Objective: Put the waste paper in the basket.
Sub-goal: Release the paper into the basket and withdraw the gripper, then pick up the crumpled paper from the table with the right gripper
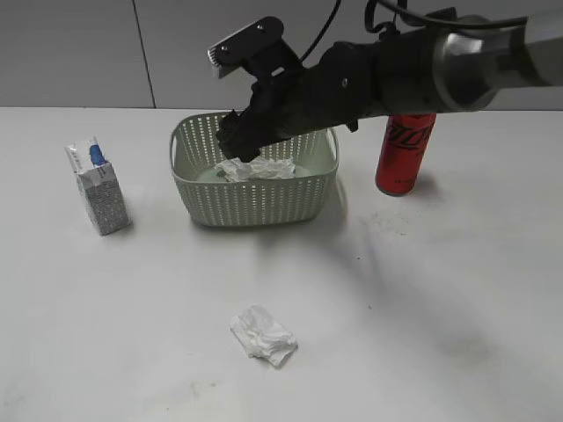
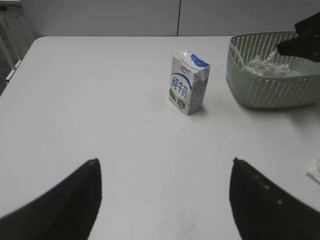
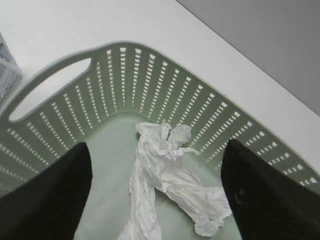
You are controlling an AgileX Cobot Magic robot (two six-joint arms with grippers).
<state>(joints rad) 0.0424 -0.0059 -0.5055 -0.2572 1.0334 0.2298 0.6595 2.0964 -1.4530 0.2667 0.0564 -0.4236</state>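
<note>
The sage-green basket (image 1: 253, 202) stands at the back middle of the table. White crumpled waste paper (image 1: 259, 169) lies inside it; in the right wrist view the paper (image 3: 165, 180) is a long twisted wad on the basket floor (image 3: 105, 150). My right gripper (image 1: 237, 145) hangs open over the basket, its fingers (image 3: 155, 175) spread on either side of the paper, not touching it. Another paper wad (image 1: 263, 336) lies on the table in front. My left gripper (image 2: 165, 165) is open and empty above bare table. The basket also shows in the left wrist view (image 2: 270, 90).
A white-and-blue milk carton (image 1: 98, 186) stands left of the basket; it also shows in the left wrist view (image 2: 188, 83). A red can (image 1: 405, 151) stands right of the basket, under my right arm. The table's far edge meets a grey wall.
</note>
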